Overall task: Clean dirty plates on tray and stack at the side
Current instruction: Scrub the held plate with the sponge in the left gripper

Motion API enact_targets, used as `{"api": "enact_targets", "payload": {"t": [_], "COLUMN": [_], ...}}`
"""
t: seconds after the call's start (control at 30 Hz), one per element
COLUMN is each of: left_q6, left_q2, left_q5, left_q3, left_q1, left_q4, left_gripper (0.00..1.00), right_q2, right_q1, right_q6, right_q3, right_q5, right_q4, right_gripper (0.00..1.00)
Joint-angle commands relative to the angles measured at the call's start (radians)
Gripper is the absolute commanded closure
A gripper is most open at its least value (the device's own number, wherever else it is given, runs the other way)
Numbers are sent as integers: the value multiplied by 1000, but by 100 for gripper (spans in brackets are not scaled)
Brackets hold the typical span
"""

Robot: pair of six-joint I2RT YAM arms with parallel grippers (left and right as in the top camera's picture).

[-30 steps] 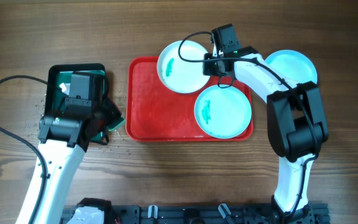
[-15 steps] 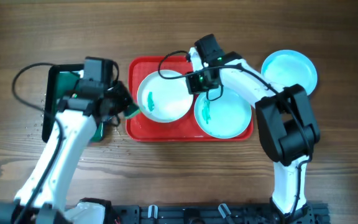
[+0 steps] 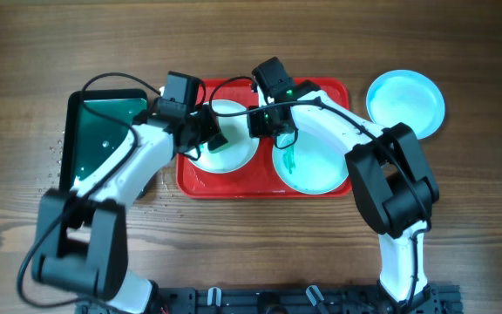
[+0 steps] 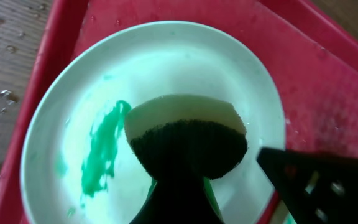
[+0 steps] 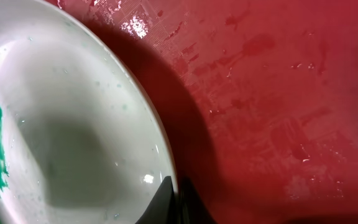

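The red tray (image 3: pixel 234 183) holds a white plate (image 3: pixel 238 150) on its left and a pale turquoise plate (image 3: pixel 316 161) with a teal smear on its right. A second turquoise plate (image 3: pixel 405 103) lies on the table right of the tray. My right gripper (image 3: pixel 264 126) is shut on the white plate's right rim, as the right wrist view shows (image 5: pixel 176 199). My left gripper (image 3: pixel 213 138) is shut on a sponge (image 4: pixel 185 130) and holds it just above the white plate (image 4: pixel 61 143), beside its teal smear (image 4: pixel 104 155).
A dark green tray (image 3: pixel 103 144) with water drops sits left of the red tray. Water drops lie on the wooden table near it. The red tray floor (image 5: pixel 278 93) is wet. Both arms crowd together over the tray's left half.
My right gripper slid the white plate from the tray's back edge to its left half. My left arm came from the green tray and brought the sponge over that plate.
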Motion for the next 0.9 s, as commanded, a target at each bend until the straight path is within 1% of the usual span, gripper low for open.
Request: {"api": "enact_targets", "payload": {"t": [0.0, 0.07, 0.17, 0.2, 0.27, 0.3, 0.4, 0.5, 0.6, 0.63, 0.67, 0.7, 0.77, 0.8, 0.87], "left_q6": [9, 10, 20, 20, 21, 33, 130, 151, 151, 151, 151, 151, 147, 140, 88], "left_q2": [101, 133, 132, 127, 111, 103, 79, 20, -34, -57, -77, -80, -66, -51, -6], "left_q5": [15, 10, -50, -79, -198, -240, -320, -377, -347, -306, -222, -140, -28, 10, 46], "left_q3": [-3, -3, -2, -2, -2, -2, -2, -2, -2, -2, -2, -2, -3, -3, -3], "left_q1": [-5, -5, 4, 9, 16, 18, 18, 18, 12, 9, 6, 6, 6, 5, 5], "left_q4": [65, 89, 78, 68, 10, -14, -60, -82, -71, -55, -28, 3, 59, 81, 112], "left_gripper": [96, 96, 96, 96, 96, 96, 96, 96, 96, 96, 96, 96, 96, 96, 96], "right_q2": [20, 20, 20, 20, 20, 20, 20, 20, 20, 20, 20, 20, 20, 20, 20], "right_q1": [2, 2, 2, 2, 2, 2, 2, 2, 2, 2, 2, 2, 2, 2, 2], "right_q6": [18, 18, 18, 18, 18, 19, 19, 18, 19, 19, 18, 19, 19, 19, 19], "right_q3": [-1, -2, -2, -2, -2, -2, -2, -2, -2, -2, -2, -2, -2, -2, -2], "right_q5": [61, 64, 83, 100, 121, 124, 124, 124, 124, 124, 124, 124, 124, 124, 124], "right_q4": [-5, -5, -10, -13, -20, -21, -19, -19, -19, -18, -16, -14, -11, -8, -6], "right_gripper": [96, 96, 96, 96, 96, 96, 96, 96, 96, 96, 96, 96, 96, 96, 96]}}
